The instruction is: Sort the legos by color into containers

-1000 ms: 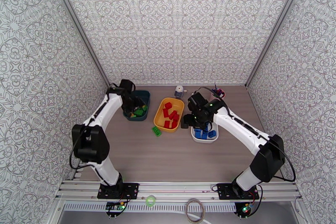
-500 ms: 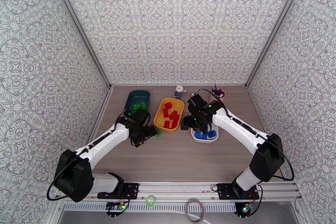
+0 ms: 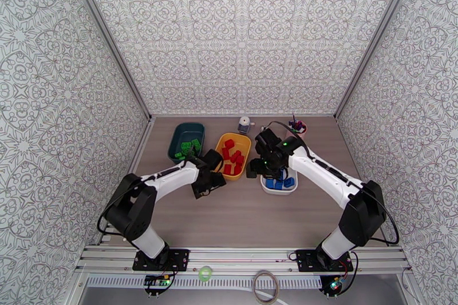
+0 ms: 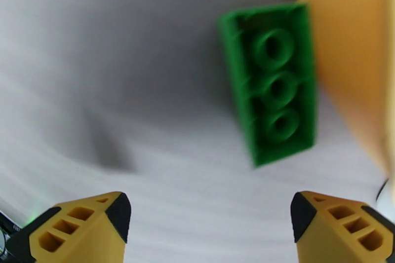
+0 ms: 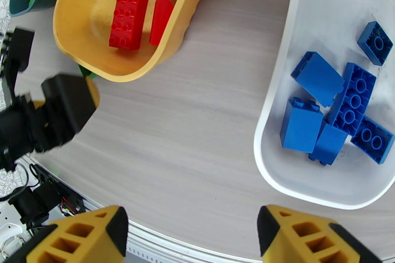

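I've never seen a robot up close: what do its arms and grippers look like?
The left arm and right arm have white tubular links, bulky black joints and black cables. The left gripper and right gripper have orange-yellow fingers with hollow cut-outs and black tips.

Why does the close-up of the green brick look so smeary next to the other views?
Left wrist view: the green brick and table are soft and streaked, which looks like motion blur; right wrist view: the blue bricks in the white tray are crisp; top view: sharp and evenly lit.
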`<state>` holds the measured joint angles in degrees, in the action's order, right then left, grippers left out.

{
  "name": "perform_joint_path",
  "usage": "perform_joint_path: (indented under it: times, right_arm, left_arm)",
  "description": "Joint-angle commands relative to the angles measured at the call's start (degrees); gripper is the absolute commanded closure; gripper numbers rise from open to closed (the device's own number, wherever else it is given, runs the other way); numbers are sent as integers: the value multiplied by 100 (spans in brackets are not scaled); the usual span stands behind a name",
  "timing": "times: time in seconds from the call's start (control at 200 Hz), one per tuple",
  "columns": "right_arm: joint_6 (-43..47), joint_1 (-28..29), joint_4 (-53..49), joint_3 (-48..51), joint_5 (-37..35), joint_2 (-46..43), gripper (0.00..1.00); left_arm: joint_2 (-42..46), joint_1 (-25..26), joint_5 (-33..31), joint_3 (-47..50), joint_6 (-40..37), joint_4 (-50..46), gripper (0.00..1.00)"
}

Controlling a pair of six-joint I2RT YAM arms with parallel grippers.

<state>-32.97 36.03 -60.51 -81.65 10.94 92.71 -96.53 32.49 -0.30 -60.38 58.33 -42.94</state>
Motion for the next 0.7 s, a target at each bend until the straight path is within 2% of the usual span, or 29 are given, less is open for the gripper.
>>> perform_joint_path:
  times: [0.0, 0.2, 0.335, 0.43, 0.54, 0.695]
  right_arm:
    - [64, -41, -123, -62, -135, -216, 27]
    - [45, -43, -169, -140, -152, -213, 27]
    - [19, -40, -188, -194, -156, -192, 27]
    - [9, -43, -187, -220, -145, -164, 27]
    - [-14, -38, -198, -268, -135, -128, 27]
    - [-26, -42, -198, -326, -118, -69, 27]
  left_arm:
    - [-211, 38, -198, -325, -118, 149, 7]
    - [-595, -73, -244, -526, -125, -49, 7]
    - [-706, -190, -197, -497, -133, -71, 12]
    - [-700, -311, -123, -443, -150, -13, 22]
    - [-655, -426, -103, -400, -177, -30, 38]
    - [-652, -602, 49, -332, -326, -21, 53]
